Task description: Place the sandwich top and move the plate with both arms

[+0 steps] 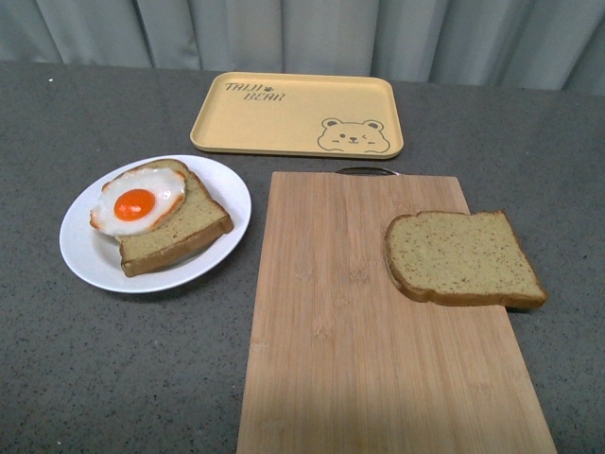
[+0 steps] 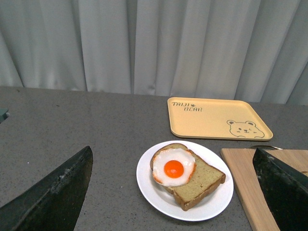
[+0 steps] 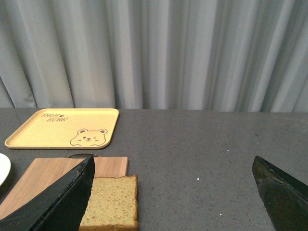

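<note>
The sandwich top [image 1: 461, 256] is a tan speckled bread slice lying flat at the right edge of the wooden cutting board [image 1: 359, 331]. It also shows in the right wrist view [image 3: 111, 204], beside one finger. The white plate [image 1: 90, 251] sits left of the board and holds a like slice with a fried egg [image 1: 137, 201]. The plate also shows in the left wrist view [image 2: 214, 204]. My left gripper [image 2: 173, 192] is open, raised above and short of the plate. My right gripper [image 3: 171, 192] is open over bare table to the right of the slice. Neither arm shows in the front view.
A yellow tray with a bear drawing [image 1: 298, 113] lies at the back, behind the board; it shows in the left wrist view [image 2: 216, 118] and the right wrist view [image 3: 62, 127]. The grey tabletop [image 1: 95, 378] ends at a grey curtain [image 1: 302, 28].
</note>
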Motion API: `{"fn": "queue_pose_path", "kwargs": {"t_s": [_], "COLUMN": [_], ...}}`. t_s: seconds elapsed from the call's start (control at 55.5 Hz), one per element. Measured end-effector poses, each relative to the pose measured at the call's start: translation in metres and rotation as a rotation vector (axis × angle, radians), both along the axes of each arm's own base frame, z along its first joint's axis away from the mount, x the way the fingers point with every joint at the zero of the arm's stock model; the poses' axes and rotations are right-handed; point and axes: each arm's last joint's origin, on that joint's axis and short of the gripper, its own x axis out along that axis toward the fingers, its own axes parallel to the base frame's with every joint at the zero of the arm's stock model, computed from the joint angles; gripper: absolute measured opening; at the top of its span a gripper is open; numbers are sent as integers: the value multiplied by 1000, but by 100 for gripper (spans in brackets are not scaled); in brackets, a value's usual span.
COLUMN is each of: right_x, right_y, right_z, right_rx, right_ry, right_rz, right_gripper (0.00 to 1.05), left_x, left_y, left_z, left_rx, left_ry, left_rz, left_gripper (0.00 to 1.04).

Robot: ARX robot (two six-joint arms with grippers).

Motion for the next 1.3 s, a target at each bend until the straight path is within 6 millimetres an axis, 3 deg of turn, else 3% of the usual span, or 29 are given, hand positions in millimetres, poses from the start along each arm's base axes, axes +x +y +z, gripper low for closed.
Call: {"fn": "queue_pose_path", "kwargs": {"t_s": [1.297], "right_x": [0], "right_y": [0], "right_z": [0], "right_rx": [0], "right_ry": [0], "right_rz": [0], "right_gripper": [95], "left_x": [0], "left_y": [0], "left_z": [0], "left_rx": [0], "left_ry": [0], "left_rz": [0], "left_gripper": [98]}}
